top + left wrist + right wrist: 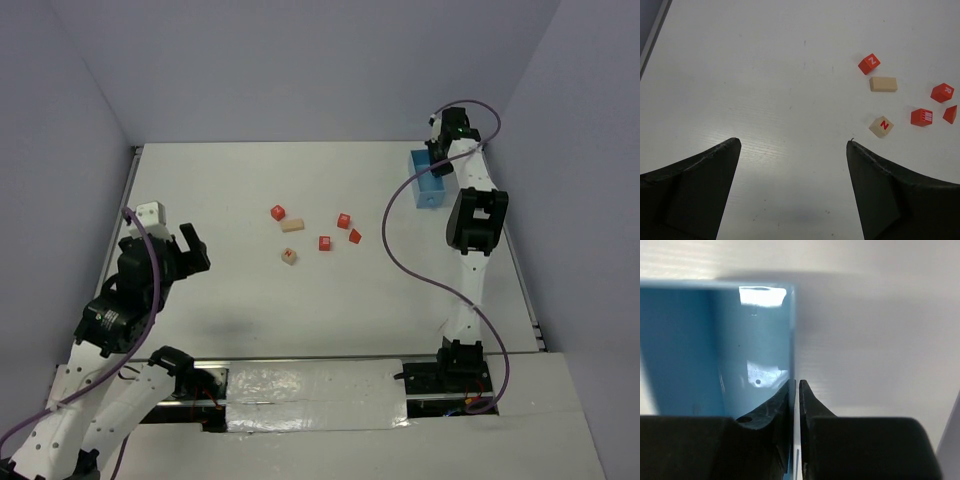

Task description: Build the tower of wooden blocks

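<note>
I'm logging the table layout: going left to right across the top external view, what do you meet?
left gripper → leftmost red cube → lower red cube → red wedge → light-blue tray. The tan bar, tan cube and upper-right red cube overlap neighbours sideways, so they are omitted.

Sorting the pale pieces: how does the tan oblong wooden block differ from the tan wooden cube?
The tan oblong wooden block is long, its top blank; the tan wooden cube is squarish, bears a red letter and sits turned askew. Both are pale wood, lying free.
</note>
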You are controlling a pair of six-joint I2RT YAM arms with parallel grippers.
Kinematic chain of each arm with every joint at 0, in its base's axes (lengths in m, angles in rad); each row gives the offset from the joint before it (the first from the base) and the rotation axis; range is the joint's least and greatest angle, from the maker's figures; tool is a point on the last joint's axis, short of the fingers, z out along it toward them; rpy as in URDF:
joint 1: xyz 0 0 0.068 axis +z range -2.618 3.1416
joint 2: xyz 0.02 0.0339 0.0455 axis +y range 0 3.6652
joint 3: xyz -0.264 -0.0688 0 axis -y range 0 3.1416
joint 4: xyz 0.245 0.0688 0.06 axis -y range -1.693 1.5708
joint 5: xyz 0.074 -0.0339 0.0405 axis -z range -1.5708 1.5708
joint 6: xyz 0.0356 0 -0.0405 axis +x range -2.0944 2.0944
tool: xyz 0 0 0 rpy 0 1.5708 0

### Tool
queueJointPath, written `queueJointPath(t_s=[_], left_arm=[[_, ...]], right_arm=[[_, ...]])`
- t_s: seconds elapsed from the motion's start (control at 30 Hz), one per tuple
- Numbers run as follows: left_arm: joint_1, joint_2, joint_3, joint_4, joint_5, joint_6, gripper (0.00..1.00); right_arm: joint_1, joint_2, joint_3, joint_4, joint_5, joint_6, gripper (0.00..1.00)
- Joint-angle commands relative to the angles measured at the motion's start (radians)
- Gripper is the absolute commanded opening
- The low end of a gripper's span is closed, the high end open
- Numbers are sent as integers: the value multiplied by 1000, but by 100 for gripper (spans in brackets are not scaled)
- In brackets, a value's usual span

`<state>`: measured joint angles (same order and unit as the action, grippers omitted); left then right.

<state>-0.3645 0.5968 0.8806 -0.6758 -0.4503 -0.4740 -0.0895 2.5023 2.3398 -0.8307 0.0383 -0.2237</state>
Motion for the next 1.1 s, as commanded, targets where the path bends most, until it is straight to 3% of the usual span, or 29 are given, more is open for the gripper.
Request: queueJointPath(t_s=[0.0, 0.03, 0.1, 0.2, 0.37, 0.4, 0.47, 0.5, 0.8, 0.9, 1.03, 1.07], left_arm=[[-5, 6, 3, 30, -22, 2, 100], [-5, 9, 3, 28, -25, 0, 99], [-7, 15, 4, 24, -27, 0, 99], [-7, 14, 0, 31, -21, 6, 100], [-7, 18, 0, 39, -7, 11, 99], [-7, 20, -2, 38, -5, 12, 99], [-7, 21, -2, 39, -2, 14, 99], [-7, 21, -2, 39, -2, 14, 100], [-7, -5, -5, 45, 2, 15, 100], [-7, 6, 0, 39, -7, 14, 99], [-5, 12, 8, 27, -24, 6, 100], [-5, 9, 6, 28, -24, 6, 100]], right_arm=[[-32, 49, 76, 30, -15, -46, 17], [-32, 53, 84, 33, -26, -55, 20], [-33, 56, 81, 63, -6, -52, 41], [-33, 56, 87, 67, -9, -42, 47], [-33, -12, 73, 96, 43, 15, 70], [-33, -31, 70, 99, 57, 36, 80], [-32, -85, 67, 96, 61, 55, 87], [-33, -103, 70, 88, 63, 73, 95], [-3, -362, 47, 45, 146, 221, 100], [85, -485, -63, 68, 240, 279, 100], [359, -657, -274, 126, 429, 296, 100], [394, -696, -331, 181, 407, 328, 100]])
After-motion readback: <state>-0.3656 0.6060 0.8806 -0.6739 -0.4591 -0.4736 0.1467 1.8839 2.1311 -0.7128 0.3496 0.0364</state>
